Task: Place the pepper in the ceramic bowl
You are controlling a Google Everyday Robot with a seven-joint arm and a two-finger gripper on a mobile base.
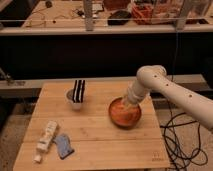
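gripper [127,101]: sat above bowl [124,120], near right edge of worktop [95,145]; grip state could not be told.
advice: release low, withdraw straight up.

Ceramic bowl [121,118]: one item. Wide, shallow, round; orange-terracotta inside and out, with a slightly darker rim. Upright, mouth facing up, resting flat on the pale wooden worktop [100,147]. Position: right half of the worktop, towards the right edge, roughly midway between its front and back edges. Appears intact.

Pincer [128,103]: pale, at the end of a white arm that reaches in from the right. It points down towards the bowl over the far right part of the interior, covering part of the far rim. What lies under it cannot be told.
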